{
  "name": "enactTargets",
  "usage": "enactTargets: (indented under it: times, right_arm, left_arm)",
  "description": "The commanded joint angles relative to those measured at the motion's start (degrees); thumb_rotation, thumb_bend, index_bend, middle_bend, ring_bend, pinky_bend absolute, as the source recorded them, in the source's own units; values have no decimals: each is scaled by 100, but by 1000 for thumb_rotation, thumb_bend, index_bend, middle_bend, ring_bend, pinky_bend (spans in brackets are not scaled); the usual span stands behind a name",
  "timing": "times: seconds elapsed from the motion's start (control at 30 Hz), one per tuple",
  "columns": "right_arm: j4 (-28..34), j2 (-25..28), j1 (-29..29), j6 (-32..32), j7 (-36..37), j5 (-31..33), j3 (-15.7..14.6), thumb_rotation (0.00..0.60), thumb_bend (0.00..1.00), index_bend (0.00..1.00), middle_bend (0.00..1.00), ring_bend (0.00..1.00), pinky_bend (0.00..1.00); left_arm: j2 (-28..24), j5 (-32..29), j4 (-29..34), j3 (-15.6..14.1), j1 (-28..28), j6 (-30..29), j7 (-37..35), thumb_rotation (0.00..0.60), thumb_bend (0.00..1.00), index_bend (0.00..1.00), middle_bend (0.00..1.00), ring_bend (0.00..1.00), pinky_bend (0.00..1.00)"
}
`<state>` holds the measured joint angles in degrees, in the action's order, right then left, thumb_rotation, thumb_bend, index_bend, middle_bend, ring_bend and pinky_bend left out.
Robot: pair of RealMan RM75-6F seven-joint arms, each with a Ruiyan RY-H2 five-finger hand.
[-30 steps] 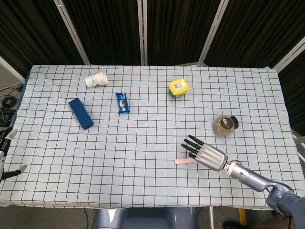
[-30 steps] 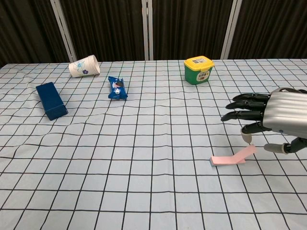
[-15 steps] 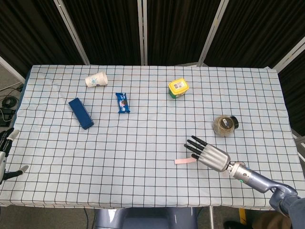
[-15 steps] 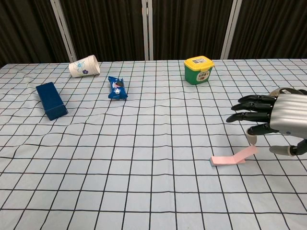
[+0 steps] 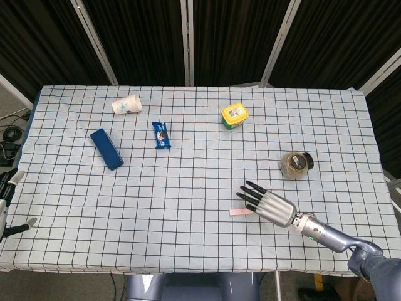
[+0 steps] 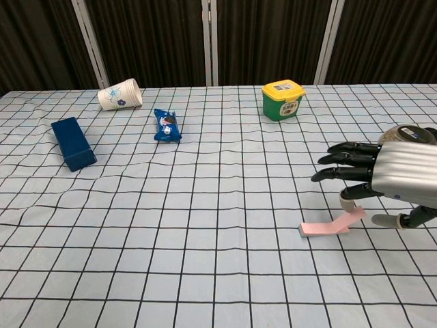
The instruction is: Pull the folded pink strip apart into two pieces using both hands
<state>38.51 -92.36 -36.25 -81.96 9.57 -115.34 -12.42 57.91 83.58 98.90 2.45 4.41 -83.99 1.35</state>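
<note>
The folded pink strip [image 5: 238, 212] [image 6: 325, 227] lies on the checked tablecloth at the front right, its lower layer flat and its upper flap angled up to the right. My right hand [image 5: 269, 204] [image 6: 382, 179] hovers just right of and above it, fingers stretched out towards the left, over the raised flap end. I see nothing gripped in it. Only my left hand's [image 5: 7, 199] spread fingertips show at the far left edge of the head view, off the table and holding nothing.
A tipped paper cup [image 6: 120, 93], a blue box [image 6: 72, 143] and a blue snack packet [image 6: 166, 126] lie at the back left. A green tub with a yellow lid [image 6: 283, 100] stands at the back right. A lying jar [image 5: 296, 164] sits behind my right hand.
My right hand drew back to the right, then came left again over the strip's raised flap. The strip and my left hand have stayed where they were.
</note>
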Motion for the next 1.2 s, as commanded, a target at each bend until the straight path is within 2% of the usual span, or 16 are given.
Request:
enactTargets:
  times: [0.03, 0.43, 0.6, 1.2]
  right_arm:
    - [-24, -37, -4, 4, 67, 43, -5, 600, 276, 455, 113, 0, 0]
    - [-103, -99, -31, -33, 170, 90, -88, 600, 378, 487, 119, 0, 0]
    - [-113, -150, -28, -45, 210, 126, -102, 600, 380, 493, 122, 0, 0]
    - [-34, -270, -38, -85, 479, 328, -37, 600, 415, 657, 158, 0, 0]
  left_arm:
    - [1, 10, -2, -2, -2, -7, 3, 600, 0, 0, 0, 0, 0]
    - [22, 14, 4, -9, 1, -7, 55, 600, 0, 0, 0, 0, 0]
    - [20, 18, 8, -11, -2, -12, 51, 600, 0, 0, 0, 0, 0]
    - [17, 11, -8, -14, 4, 9, 23, 600, 0, 0, 0, 0, 0]
